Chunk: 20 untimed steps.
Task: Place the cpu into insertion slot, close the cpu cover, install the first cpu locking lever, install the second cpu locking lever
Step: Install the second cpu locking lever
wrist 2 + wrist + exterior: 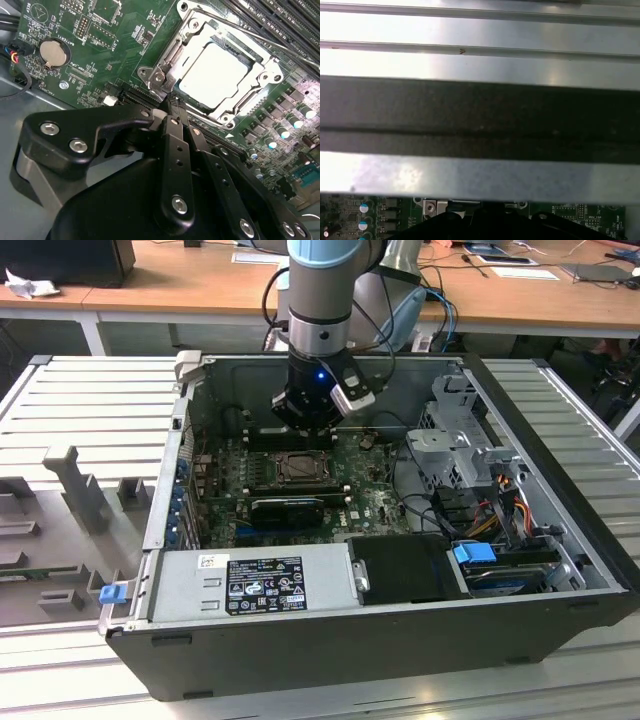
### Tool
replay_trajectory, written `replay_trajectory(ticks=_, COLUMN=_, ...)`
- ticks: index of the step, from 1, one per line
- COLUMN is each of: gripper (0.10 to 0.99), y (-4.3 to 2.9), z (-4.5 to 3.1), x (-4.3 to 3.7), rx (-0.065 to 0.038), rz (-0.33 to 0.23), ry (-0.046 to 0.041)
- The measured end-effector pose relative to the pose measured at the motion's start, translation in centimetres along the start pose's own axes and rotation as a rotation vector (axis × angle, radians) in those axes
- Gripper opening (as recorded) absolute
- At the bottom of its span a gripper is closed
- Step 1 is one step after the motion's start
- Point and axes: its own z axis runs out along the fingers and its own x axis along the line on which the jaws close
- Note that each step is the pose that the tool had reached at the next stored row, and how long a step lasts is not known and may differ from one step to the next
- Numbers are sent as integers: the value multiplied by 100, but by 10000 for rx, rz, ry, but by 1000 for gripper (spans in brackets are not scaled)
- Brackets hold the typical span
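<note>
The closed black hand [173, 106] hangs inside the open computer case [400, 640] on a ribbed metal surface [90, 400], wooden desks [180, 285] behind; just beyond its fingertips the pale silver cpu [216, 71] sits in the insertion slot [165, 55], framed by the silvery cpu cover [250, 50]

Ribbed metal table [90, 400] carries an open computer case [380, 630] — grey fixtures [75, 490] beside it.
</note>
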Motion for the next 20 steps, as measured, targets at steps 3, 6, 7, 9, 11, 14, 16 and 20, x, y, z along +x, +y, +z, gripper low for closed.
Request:
replay_trajectory(ticks=3, gripper=106, y=-8, z=5, x=0, rx=0, rz=-1, ry=1)
replay_trajectory(ticks=6, gripper=106, y=-25, z=6, x=1, rx=1, rz=-1, ry=1)
replay_trajectory(ticks=7, gripper=106, y=-33, z=5, x=1, rx=1, rz=-1, ry=1)
replay_trajectory(ticks=9, gripper=106, y=-68, z=4, x=3, rx=0, rz=1, ry=0)
replay_trajectory(ticks=11, gripper=106, y=-70, z=-14, x=3, rx=1, rz=0, ry=0)
replay_trajectory(ticks=14, gripper=106, y=-69, z=-44, x=2, rx=1, rz=-1, ry=0)
replay_trajectory(ticks=16, gripper=106, y=-68, z=-77, x=1, rx=1, rz=0, ry=0)
replay_trajectory(ticks=20, gripper=106, y=-67, z=-130, x=0, rx=0, rz=-1, ry=0)
